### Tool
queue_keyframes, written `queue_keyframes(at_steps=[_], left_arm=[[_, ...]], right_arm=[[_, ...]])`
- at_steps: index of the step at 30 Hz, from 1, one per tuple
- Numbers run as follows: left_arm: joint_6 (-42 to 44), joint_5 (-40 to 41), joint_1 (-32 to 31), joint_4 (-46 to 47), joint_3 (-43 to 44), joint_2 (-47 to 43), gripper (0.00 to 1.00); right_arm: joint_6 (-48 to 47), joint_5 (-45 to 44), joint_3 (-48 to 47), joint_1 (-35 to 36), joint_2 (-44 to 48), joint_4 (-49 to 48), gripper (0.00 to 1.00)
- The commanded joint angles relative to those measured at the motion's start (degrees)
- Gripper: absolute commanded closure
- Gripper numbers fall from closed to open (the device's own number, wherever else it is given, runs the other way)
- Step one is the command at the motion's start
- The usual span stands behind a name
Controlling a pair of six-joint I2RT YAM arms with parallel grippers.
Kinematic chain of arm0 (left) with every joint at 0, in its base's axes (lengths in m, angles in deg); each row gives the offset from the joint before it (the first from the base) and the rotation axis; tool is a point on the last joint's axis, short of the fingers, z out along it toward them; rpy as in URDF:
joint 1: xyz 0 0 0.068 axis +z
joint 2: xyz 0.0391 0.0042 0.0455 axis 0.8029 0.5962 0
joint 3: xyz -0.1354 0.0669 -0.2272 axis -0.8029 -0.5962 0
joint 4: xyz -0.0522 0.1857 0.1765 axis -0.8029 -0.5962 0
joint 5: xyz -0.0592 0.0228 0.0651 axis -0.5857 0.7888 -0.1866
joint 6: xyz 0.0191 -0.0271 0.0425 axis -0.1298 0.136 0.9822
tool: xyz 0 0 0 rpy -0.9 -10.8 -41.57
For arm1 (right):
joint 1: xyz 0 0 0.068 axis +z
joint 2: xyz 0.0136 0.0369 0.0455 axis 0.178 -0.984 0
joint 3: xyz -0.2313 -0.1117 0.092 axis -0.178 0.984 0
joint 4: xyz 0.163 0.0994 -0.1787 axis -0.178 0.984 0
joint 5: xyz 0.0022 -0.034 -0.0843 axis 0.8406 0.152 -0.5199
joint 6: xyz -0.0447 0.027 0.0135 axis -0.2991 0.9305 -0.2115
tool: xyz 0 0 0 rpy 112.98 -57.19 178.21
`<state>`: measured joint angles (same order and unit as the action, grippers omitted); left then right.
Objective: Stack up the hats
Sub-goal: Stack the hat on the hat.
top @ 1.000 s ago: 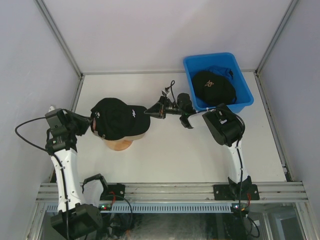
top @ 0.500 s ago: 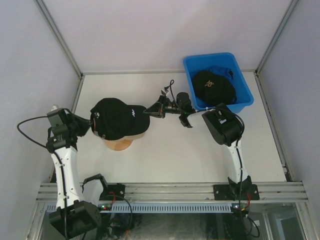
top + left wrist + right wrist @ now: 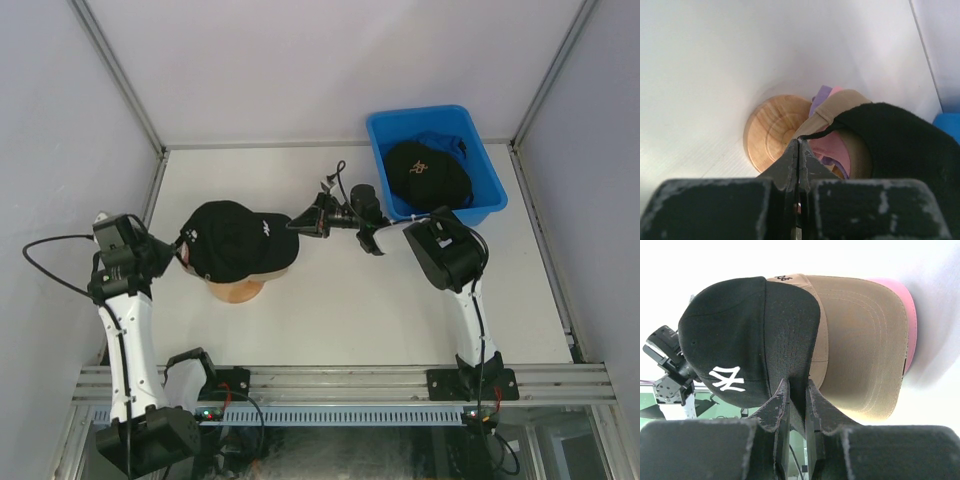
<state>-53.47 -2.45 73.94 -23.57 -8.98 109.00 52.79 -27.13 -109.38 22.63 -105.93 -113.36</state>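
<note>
A black hat (image 3: 235,240) with a white logo sits on top of the stack on the round wooden stand (image 3: 238,290). Under it, the right wrist view shows a tan hat (image 3: 860,340) and a pink brim (image 3: 905,315). In the left wrist view a lavender hat (image 3: 821,95) peeks out beside the pink one (image 3: 832,147). My left gripper (image 3: 183,252) is shut, its tips (image 3: 799,141) pinching the black hat's thin rear edge. From the right, my right gripper (image 3: 298,222) is shut on that hat's brim (image 3: 797,385).
A blue plastic bin (image 3: 428,111) stands at the back right, holding another black hat (image 3: 425,172) on top of a blue one (image 3: 447,141). Metal frame posts and grey walls close in the table on the left, right and back.
My left gripper's jaws have closed at the back of the black hat, and the left arm has drawn slightly leftward. The right gripper has kept its hold on the brim.
</note>
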Motion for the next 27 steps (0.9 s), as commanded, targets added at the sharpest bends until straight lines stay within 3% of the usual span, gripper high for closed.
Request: queue_keyframes(at_steps=[1,27], left_arm=[[1.5,10.9,0.0,-7.8,5.1,0.0,1.0],[2.9,12.7,-1.7,-9.5,3.3,2.6,1.0]], right_arm=[[-4.6,-0.8,0.2,0.3,0.1,4.6,1.0],[-17.0,-3.7,-0.1,1.3,-4.3,20.1,1.0]])
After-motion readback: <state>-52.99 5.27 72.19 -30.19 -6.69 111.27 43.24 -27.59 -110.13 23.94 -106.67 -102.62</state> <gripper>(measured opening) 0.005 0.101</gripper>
